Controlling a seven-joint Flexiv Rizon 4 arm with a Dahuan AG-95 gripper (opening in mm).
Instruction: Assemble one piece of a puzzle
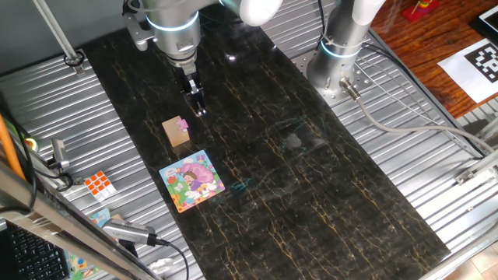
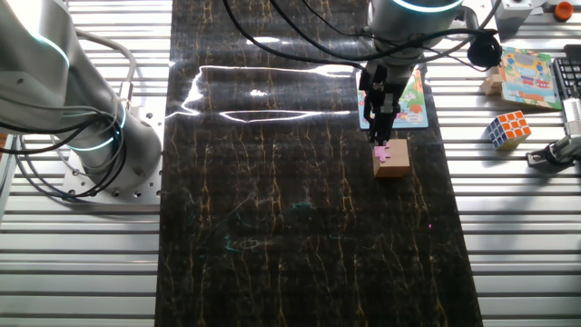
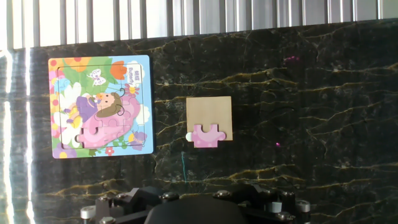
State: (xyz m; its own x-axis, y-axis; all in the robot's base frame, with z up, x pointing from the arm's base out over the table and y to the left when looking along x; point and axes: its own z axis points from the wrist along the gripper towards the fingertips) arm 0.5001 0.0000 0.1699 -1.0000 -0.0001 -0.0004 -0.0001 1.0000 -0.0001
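The piece (image 3: 208, 135) is a tiny pink jigsaw tile lying on the near edge of a tan wooden block (image 3: 210, 115), partly overhanging it. The same piece (image 1: 183, 123) shows on the block top in one fixed view, and again as the piece (image 2: 385, 151) in the other. The puzzle (image 3: 99, 106) lies flat beside the block, a cartoon board with one empty slot low in its pink area. My gripper (image 1: 200, 110) hangs above the table just beyond the block, apart from the piece. Its fingers are wide open with nothing between them. The hand view shows the puzzle, the block and the piece.
An orange-and-white Rubik's cube (image 1: 99, 183) sits on the ribbed metal beside the dark mat; it shows too as the cube (image 2: 508, 129). A second picture board (image 2: 526, 77) lies at the far right. The robot base (image 1: 336, 58) and cables stand on the other side.
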